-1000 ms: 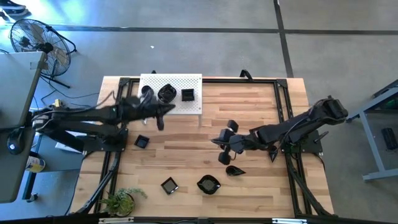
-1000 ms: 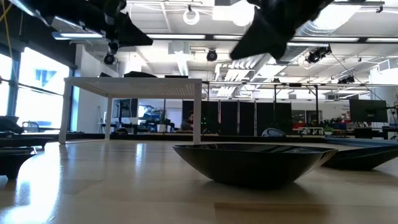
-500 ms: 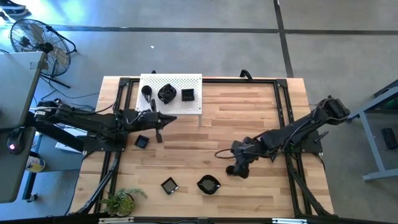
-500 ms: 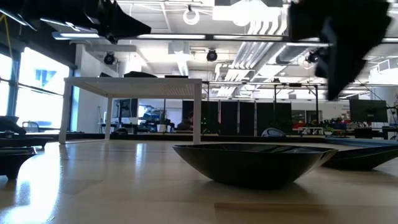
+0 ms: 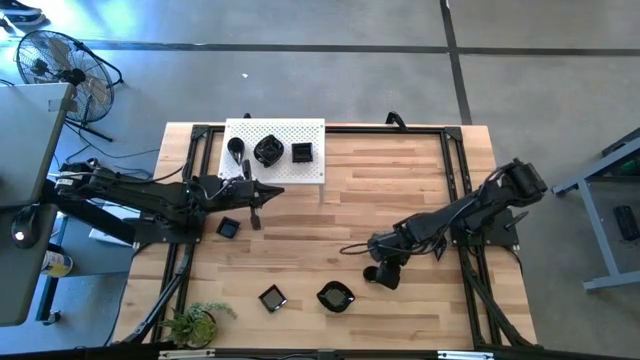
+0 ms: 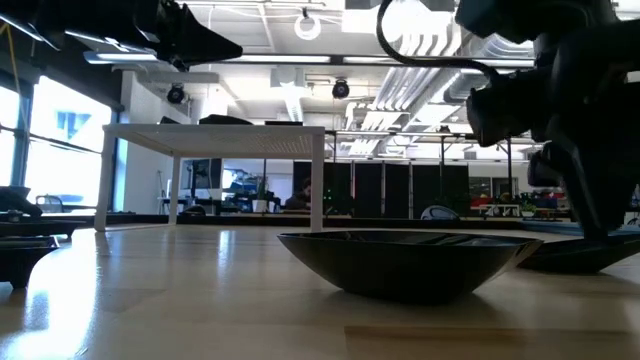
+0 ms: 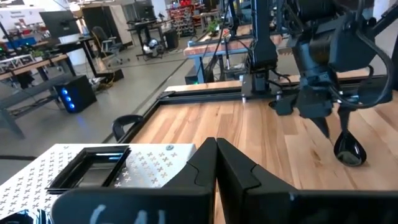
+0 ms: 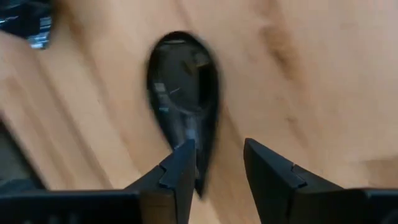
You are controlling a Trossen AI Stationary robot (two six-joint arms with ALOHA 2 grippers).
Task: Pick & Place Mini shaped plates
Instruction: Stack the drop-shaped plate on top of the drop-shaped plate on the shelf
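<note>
A black teardrop plate [image 8: 183,93] lies on the wooden table toward its near right, and is also seen as the teardrop plate [image 6: 585,252]. My right gripper [image 8: 217,163] points steeply down over it, open, its fingers astride the plate's pointed end [image 8: 199,183]. Three more plates sit on the raised white board [image 5: 275,132]. Two square plates [image 5: 228,228], [image 5: 272,298] and a wavy plate [image 5: 335,296] rest on the table. My left gripper [image 5: 276,189] hovers level by the board's near edge, shut and empty. My right gripper comes at the teardrop plate's pointed end [image 8: 198,177] from above, slanting down, one finger [image 8: 180,167] over the plate's edge and the other beside it. I cannot tell whether a finger touches it. The plate lies flat on the table.
The white board stands on legs [image 6: 318,180] at the far left. A small potted plant [image 5: 195,322] sits at the near left corner. The wavy plate [image 6: 410,262] lies just left of the right gripper. Bare wood lies in the table's middle and far right.
My right gripper has sunk toward the table and its near edge, tipping from nearly level to pointing steeply down over the teardrop plate. My left gripper has drawn back from over the white board toward the near edge, then kept still.
</note>
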